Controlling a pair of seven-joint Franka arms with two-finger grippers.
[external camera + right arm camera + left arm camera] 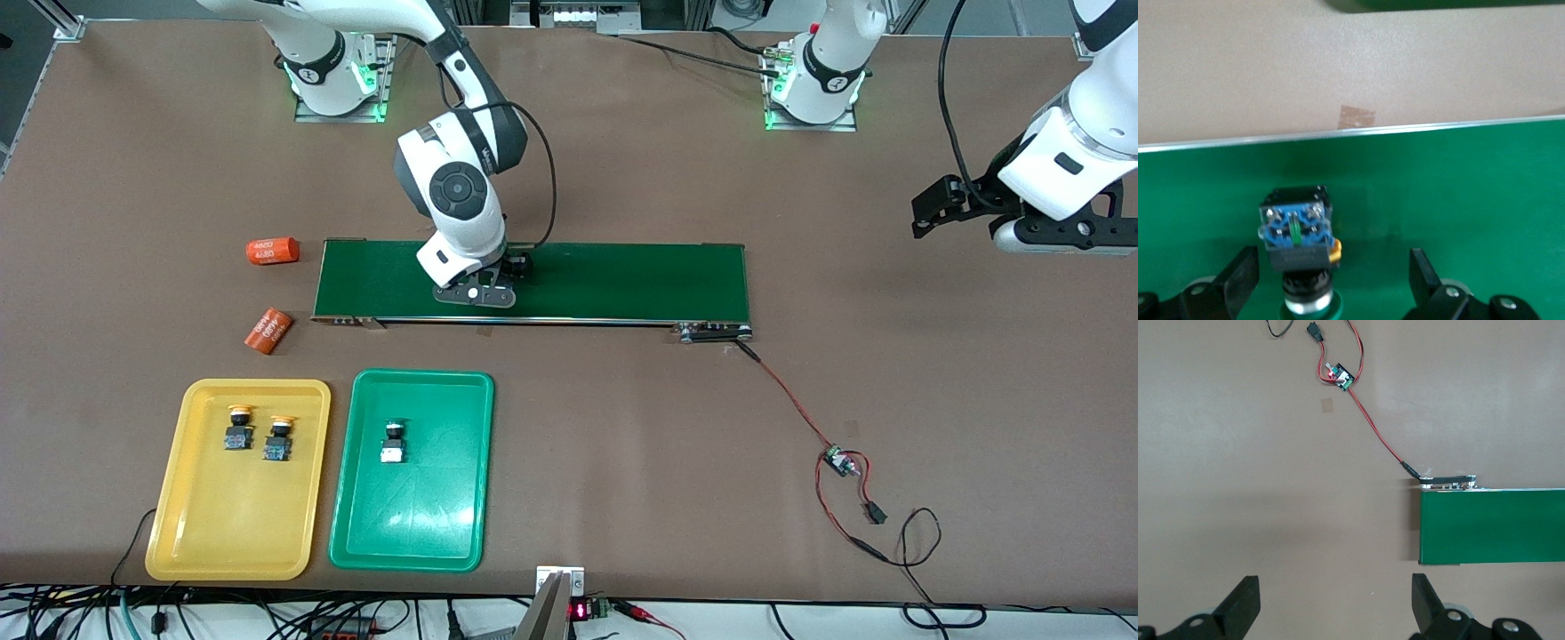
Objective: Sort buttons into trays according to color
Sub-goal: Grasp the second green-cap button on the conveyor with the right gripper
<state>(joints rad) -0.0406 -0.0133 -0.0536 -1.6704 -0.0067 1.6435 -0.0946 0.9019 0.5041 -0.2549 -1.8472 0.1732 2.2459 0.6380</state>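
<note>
The right gripper [1331, 283], fingers apart, straddles the last green button [1298, 243] on the belt [622, 280]; next comes closing, then carrying it to the green tray [444, 524]. The left gripper [1335, 603], fingers apart, waits over the worktop [889, 373].

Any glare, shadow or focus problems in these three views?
Front view: sharp, with bright glare on the green tray floor at the end nearest the camera. Right wrist view: the button on the conveyor belt is slightly soft, and the right gripper casts a shadow around it. Left wrist view: evenly lit, no glare.
</note>
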